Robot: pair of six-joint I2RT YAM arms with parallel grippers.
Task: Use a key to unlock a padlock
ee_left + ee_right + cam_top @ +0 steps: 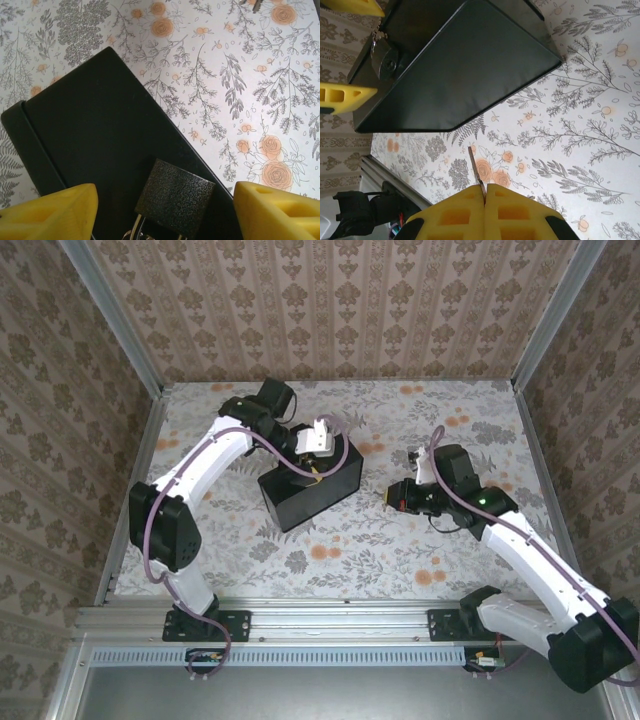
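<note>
Quick status from us. The black box (322,492) sits around the middle of the floral table (450,570), a bit left of centre. The padlock (382,59) is on top of the box, under the left arm. From the right wrist camera we get a decent look at its silvery end with the keyhole facing that camera, and a thin bit of shackle above it.

The left gripper (318,445) is spread wide around the padlock, with one yellow finger (342,97) on each side. In the left wrist view we can see bare box between the lock and both fingers, so it's not pinching anything.

The right gripper (400,496) is off to the right of the box, near it but clearly apart. Its fingers are pressed tight together on the key (476,170). All we see of the key is a slim dark blade poking out from between the fingertips and aimed toward the box. The tip is over bare table, not touching the box, and well short of the keyhole.
</note>
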